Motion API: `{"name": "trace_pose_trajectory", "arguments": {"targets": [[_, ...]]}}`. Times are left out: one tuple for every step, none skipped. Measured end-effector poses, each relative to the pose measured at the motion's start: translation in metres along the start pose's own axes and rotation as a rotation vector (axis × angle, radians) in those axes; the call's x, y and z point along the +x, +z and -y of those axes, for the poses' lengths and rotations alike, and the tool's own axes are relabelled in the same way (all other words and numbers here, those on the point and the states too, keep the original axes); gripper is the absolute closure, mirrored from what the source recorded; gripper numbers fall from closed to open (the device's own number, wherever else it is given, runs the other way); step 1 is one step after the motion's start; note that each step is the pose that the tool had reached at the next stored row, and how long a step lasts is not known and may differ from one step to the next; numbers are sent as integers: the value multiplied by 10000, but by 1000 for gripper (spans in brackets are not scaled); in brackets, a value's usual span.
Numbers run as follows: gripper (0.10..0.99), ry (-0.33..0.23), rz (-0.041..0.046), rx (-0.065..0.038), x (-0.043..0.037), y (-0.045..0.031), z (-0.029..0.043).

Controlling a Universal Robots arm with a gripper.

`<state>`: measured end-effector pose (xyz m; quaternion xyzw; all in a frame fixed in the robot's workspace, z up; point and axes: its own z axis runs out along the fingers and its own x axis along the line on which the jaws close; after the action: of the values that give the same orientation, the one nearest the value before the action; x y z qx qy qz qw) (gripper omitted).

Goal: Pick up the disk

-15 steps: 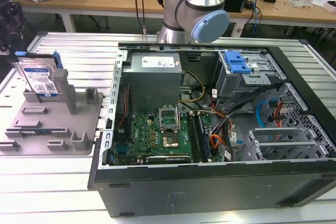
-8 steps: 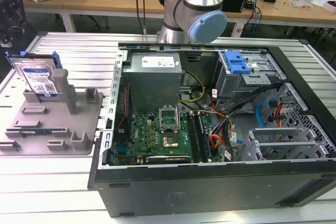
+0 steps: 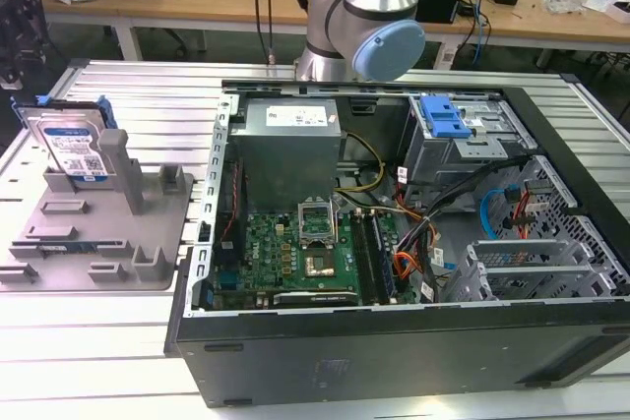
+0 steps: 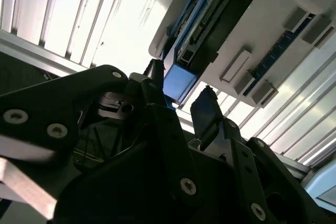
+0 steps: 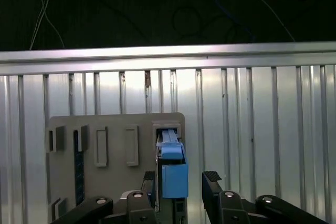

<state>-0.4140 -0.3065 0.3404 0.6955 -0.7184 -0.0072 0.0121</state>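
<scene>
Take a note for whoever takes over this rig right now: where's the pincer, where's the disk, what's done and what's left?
Pincer: open, holding nothing; the disk shows its blue bracket between the fingertips in both wrist views.
Disk: on edge in the grey fixture, at the exterior view's left, beside the open computer.
Done: pincer lined up with the disk.
Left: disk not yet gripped or lifted.
</scene>
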Motion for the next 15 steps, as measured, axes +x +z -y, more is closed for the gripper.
{"name": "trace_pose_trajectory", "arguments": {"targets": [[604,1,-22,0,5,17,0],[604,0,-32,0,9,25,1],[604,0,-49,1,16,38,1],[604,-1,-57,1,19,43,2],[604,0,-64,0,21,46,2],[604,1,-69,-2,21,46,2],[604,1,-70,-2,21,46,2],[604,0,-70,0,21,47,2],[604,-3,-70,0,22,48,3],[604,-39,-75,3,22,52,4],[604,-137,-94,4,22,58,6],[604,-166,-103,4,22,62,6],[604,-190,-106,5,22,65,7],[604,-218,-112,5,21,69,9],[604,-225,-118,4,21,71,10]]}}
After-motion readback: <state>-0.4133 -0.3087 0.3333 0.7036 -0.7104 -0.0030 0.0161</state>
